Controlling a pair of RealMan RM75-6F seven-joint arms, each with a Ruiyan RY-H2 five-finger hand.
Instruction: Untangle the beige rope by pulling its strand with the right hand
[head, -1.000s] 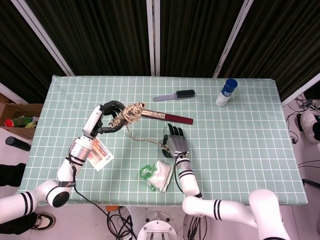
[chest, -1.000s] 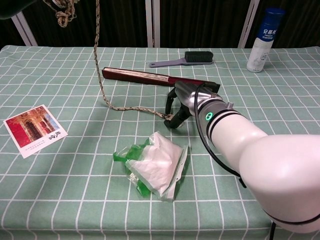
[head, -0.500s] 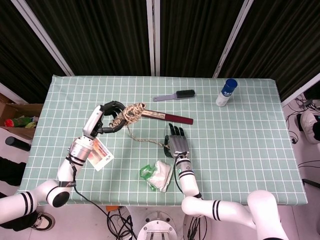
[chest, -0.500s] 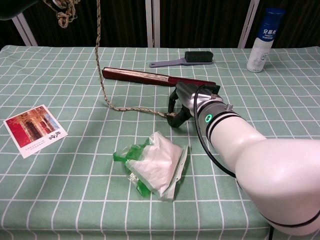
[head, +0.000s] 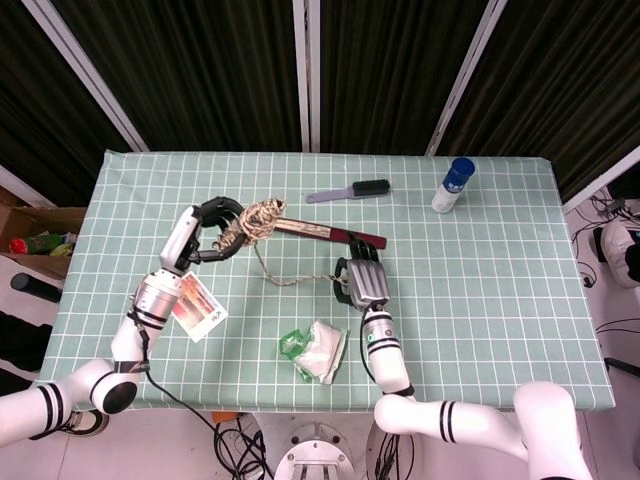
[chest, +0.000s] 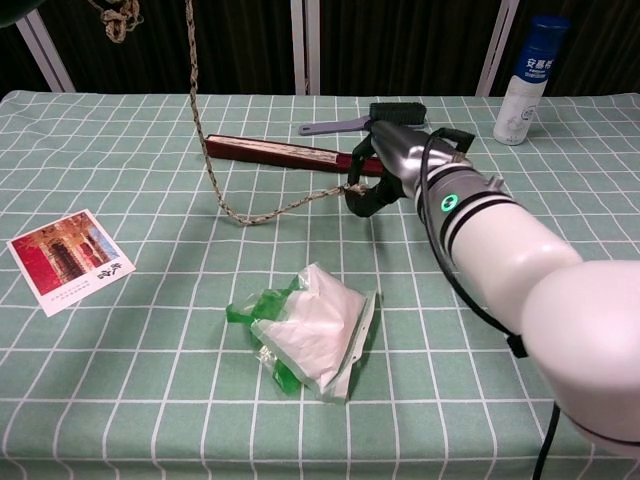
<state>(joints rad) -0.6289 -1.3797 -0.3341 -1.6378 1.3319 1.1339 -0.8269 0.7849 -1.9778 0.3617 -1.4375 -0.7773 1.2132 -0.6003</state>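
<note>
My left hand (head: 211, 226) is raised over the table's left side and grips the knotted bundle of the beige rope (head: 258, 218). One strand (chest: 270, 212) hangs from the bundle, touches the cloth and runs rightward. Its end is pinched in the curled fingers of my right hand (chest: 392, 168), which is lifted a little above the table by the end of a dark red stick. The head view shows the right hand (head: 362, 281) at the table's middle. In the chest view, part of the bundle (chest: 118, 18) shows at the top left.
A dark red stick (chest: 270, 152) lies just behind the strand. A grey brush (chest: 375, 115) and a white bottle with a blue cap (chest: 525, 65) stand further back. A green and white plastic bag (chest: 305, 330) lies near the front, a picture card (chest: 68, 258) at the left.
My right hand has risen and moved back and to the right with the strand's end, drawing the strand straighter. The left hand and the bundle have shifted slightly back.
</note>
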